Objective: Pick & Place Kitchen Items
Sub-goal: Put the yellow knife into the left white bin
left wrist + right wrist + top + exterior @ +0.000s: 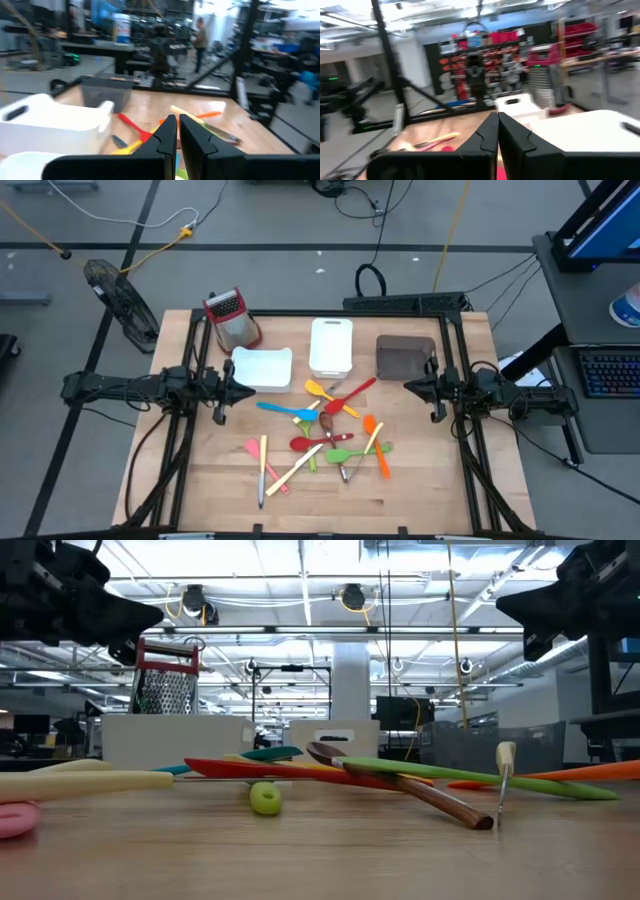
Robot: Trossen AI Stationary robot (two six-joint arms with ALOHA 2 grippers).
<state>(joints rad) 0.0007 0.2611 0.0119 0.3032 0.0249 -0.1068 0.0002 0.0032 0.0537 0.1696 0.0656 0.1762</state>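
Both grippers, left (243, 391) and right (410, 387), hang closed and empty at the table's (430, 480) sides, with the utensils (325, 435) scattered between and just forward of them.

- You had the utensils (325, 435) heaped mid-table, in front of the three trays.
- The trays sat in a row behind them: left tray (263, 368), middle tray (331, 345), right tray (404, 356).
- The grater (230, 318) stood behind the left tray, at the table's (420, 490) back left.
- Your left gripper (248, 390) hung just left of the left tray; your right gripper (410, 387) hung in front of the right tray, facing it across the heap.
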